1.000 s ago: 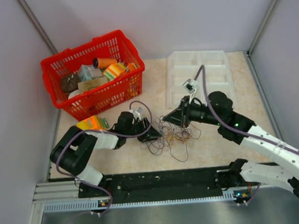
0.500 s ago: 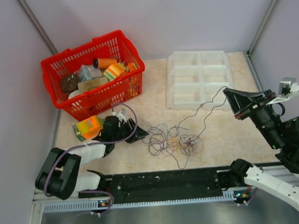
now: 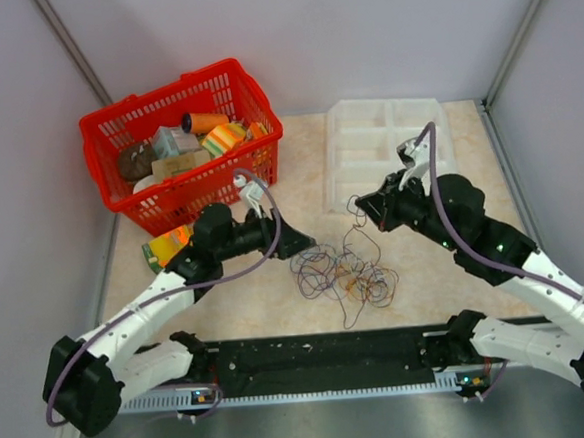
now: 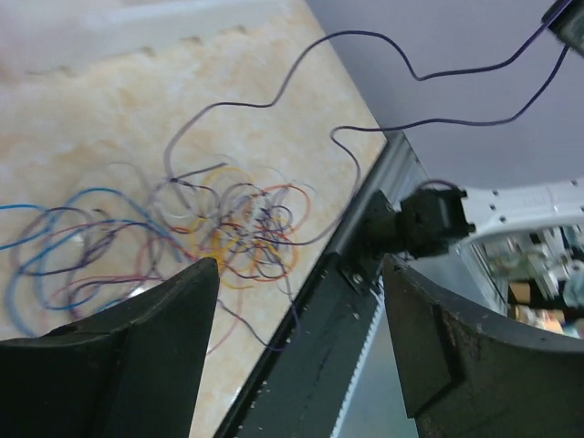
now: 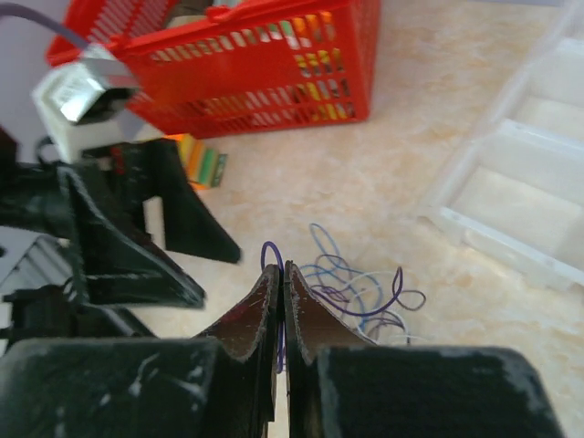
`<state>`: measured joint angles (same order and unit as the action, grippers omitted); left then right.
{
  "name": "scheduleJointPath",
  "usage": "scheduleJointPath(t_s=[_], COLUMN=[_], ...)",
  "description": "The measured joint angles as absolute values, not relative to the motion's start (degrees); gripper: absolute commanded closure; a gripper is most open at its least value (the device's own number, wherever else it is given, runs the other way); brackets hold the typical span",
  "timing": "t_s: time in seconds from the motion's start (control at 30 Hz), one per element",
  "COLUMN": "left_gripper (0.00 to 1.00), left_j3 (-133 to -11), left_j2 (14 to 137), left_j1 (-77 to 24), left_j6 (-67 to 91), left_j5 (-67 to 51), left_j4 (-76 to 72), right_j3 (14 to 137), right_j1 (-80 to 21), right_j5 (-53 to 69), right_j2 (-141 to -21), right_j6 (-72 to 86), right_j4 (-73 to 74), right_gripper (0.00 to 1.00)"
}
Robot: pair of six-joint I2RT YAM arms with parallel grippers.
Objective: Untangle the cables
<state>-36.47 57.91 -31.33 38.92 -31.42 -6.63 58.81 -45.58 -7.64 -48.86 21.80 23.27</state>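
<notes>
Swung right gripper (image 5: 279,270) back beside tangle (image 3: 341,273), clamped on purple wire (image 5: 270,245); left gripper (image 3: 296,243) agape, empty. Risk: dragging unanchored tangle.

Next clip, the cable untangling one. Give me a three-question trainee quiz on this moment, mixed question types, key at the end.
1. True or false: the left gripper is clamped on the heap of cables.
2. What does the right gripper pinch? A: a thin purple cable. B: a yellow cable. C: nothing.
3. Fill in: the container full of packages at the back left is a ____ basket.
Key: 1 false, its jaws stand open with nothing between them. 2 A. 3 red.
</notes>
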Motion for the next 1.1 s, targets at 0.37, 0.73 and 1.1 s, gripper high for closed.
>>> scheduleJointPath(t_s=[0.37,0.73,1.1], left_gripper=[0.46,0.51,0.32], left_j3=[-45.3,-33.3,-35.5], left_j2=[89.9,108.6,67.0], left_j1=[-46.1,-40.1,-30.8], left_j6=[50.5,61.4,37.8], left_j5=[-34.4,-34.9,-19.9], left_j4=[-30.2,-50.9,-14.2], right_j3=[61.0,82.4,77.8], right_j1=[-45.6,-45.6,-45.6], right_j5=[16.4,11.6,-14.3], right_j2=[-43.9,-38.2,-32.8], right_j6=[30.6,28.2,14.5], right_j4=[11.5,11.6,17.7], right_gripper=[1.00,1.00,1.00])
